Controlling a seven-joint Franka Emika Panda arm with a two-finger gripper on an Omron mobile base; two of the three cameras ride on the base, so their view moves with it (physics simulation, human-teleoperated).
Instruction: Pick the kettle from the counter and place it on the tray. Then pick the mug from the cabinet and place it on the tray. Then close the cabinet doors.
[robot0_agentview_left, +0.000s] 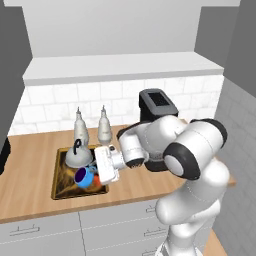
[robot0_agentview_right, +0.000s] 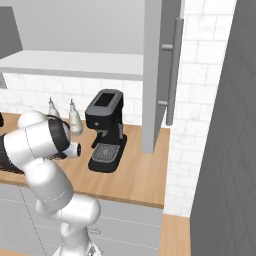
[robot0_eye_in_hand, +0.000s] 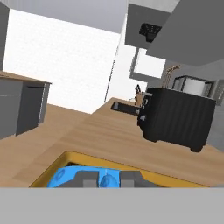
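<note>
At the lower left of the left base view, the small bright blue mug (robot0_agentview_left: 84, 176) lay tipped on the flat gold-rimmed tray (robot0_agentview_left: 59, 186), beside the squat silver-grey kettle (robot0_agentview_left: 78, 156) on the light-brown wooden table (robot0_agentview_left: 30, 170). The pincer (robot0_eye_in_hand: 109, 179) stood almost shut on the mug's handle, the mug directly at its tips. To finish well, I judged the pincer should part fully and lift straight away, clear of the kettle.
</note>
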